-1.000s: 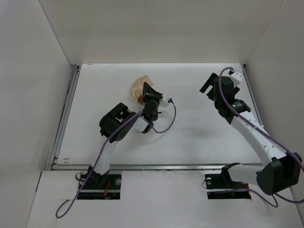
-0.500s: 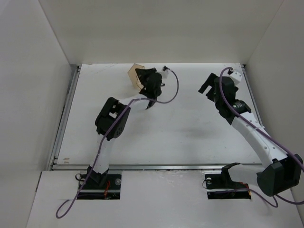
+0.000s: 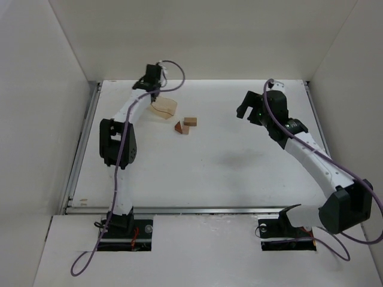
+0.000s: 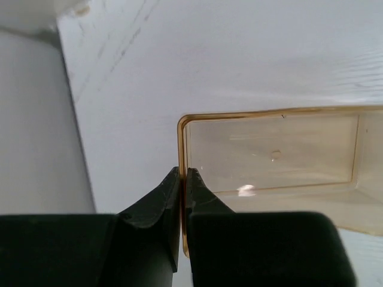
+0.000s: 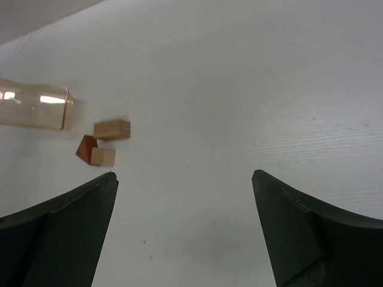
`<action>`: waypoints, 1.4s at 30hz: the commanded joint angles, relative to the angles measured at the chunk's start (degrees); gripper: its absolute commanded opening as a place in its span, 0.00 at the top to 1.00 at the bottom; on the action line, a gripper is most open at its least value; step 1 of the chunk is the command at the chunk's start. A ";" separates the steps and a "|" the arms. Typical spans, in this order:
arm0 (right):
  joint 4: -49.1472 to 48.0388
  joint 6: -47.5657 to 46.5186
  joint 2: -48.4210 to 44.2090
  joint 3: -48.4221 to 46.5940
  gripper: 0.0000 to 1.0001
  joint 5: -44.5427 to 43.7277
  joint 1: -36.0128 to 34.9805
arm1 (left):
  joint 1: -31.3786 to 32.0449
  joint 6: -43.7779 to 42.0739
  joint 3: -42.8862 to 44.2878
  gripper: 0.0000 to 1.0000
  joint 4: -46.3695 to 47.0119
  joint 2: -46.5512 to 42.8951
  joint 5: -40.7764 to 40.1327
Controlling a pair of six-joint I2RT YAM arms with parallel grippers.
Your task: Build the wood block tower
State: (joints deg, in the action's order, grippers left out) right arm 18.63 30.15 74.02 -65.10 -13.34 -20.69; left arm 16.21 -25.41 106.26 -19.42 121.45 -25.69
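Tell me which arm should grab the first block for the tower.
Right. The right gripper is open and empty, with the wooden blocks lying loose ahead of it. The left gripper is shut on the wall of the amber container and would have to let go first.

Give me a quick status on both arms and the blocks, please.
Left gripper shut on amber container rim. Right gripper open, empty. Wood blocks loose, unstacked, beside container.
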 commanded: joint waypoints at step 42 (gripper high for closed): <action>13.80 -29.98 70.74 -68.32 0.21 17.13 -13.77 | -23.33 11.87 0.97 0.45 -20.83 3.80 36.59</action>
State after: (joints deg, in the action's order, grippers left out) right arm 32.40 -1.58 144.09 -130.69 5.32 -34.35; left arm -7.14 -14.11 107.79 -37.87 130.41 8.88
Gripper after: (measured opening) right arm 0.800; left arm 0.550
